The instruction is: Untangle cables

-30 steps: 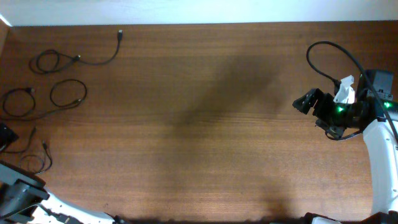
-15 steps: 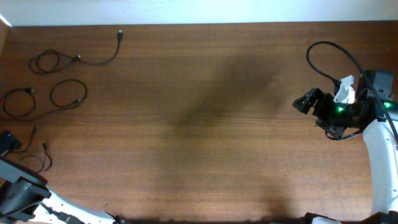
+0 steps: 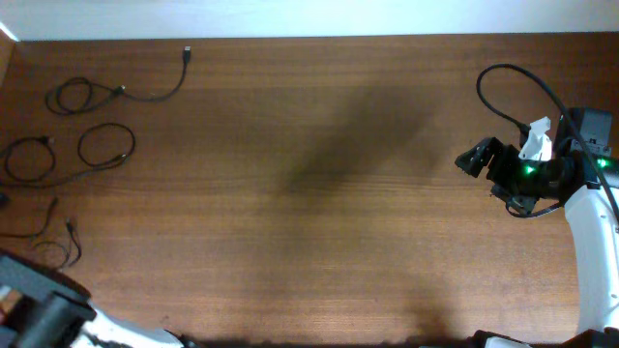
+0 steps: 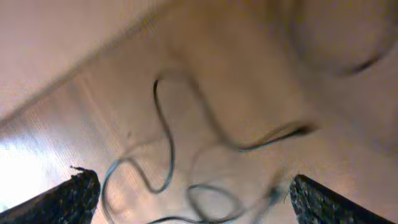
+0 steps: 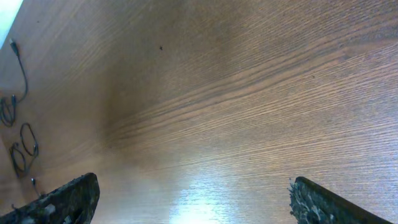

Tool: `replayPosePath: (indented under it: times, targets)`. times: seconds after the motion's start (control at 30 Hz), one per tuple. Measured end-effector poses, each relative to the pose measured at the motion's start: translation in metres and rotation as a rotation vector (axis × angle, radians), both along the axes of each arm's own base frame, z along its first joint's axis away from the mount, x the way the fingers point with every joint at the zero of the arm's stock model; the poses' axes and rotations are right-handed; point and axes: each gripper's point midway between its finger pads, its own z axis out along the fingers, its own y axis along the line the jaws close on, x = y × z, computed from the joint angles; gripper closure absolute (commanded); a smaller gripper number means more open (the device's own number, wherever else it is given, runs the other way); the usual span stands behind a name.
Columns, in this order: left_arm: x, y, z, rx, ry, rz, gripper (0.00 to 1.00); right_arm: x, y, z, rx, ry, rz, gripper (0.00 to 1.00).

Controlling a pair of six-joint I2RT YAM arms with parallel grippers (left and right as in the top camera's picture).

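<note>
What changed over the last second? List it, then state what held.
The left arm lifted, taking the left claw off the overhead view's left edge. It grasped nothing, jaws wide open over the cables. The cables lie as before; the right claw stayed open and still.

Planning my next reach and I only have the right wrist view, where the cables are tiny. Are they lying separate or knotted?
Observer: Overhead, the cables lie as separate loose loops near the left edge of the table, not one knot.
Operator: Is the other arm holding one?
Observer: No; the left wrist view shows the left gripper open above blurred loops, nothing between its fingers.
Operator: And where am I relative to them?
Observer: Overhead, the right gripper sits at the table's right side, opposite the cables.
</note>
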Motion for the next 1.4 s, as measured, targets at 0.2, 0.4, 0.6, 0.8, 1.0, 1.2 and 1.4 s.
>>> replayPosePath:
  times: [0.2, 0.4, 0.6, 0.8, 1.0, 1.2, 1.4]
  targets:
    - [0.063, -0.051, 0.163, 0.077, -0.62, -0.127, 0.01, -0.008, 0.003, -0.003, 0.013, 0.035, 0.0, 0.02]
    - [0.111, -0.182, 0.229, -0.156, -0.871, -0.435, 0.01, -0.019, 0.01, -0.004, 0.053, 0.086, 0.009, 0.02]
    - [0.14, -0.335, 0.225, -0.386, -0.795, -0.779, 0.01, -0.036, 0.016, -0.007, 0.083, 0.161, 0.012, 0.0]
    - [0.138, -0.449, 0.205, -0.447, -0.641, -1.012, 0.01, -0.057, 0.023, -0.009, 0.114, 0.251, 0.016, 0.03]
    - [0.133, -0.491, 0.196, -0.403, -0.576, -1.1, 0.01, -0.082, 0.031, 0.0, 0.109, 0.272, 0.09, 0.05]
    - [0.133, -0.497, 0.194, -0.38, -0.56, -1.11, 0.01, -0.114, 0.04, 0.039, 0.032, 0.101, 0.171, 0.05]
    - [0.133, -0.495, 0.194, -0.371, -0.558, -1.105, 0.01, -0.138, 0.046, 0.071, -0.052, -0.099, 0.19, 0.02]
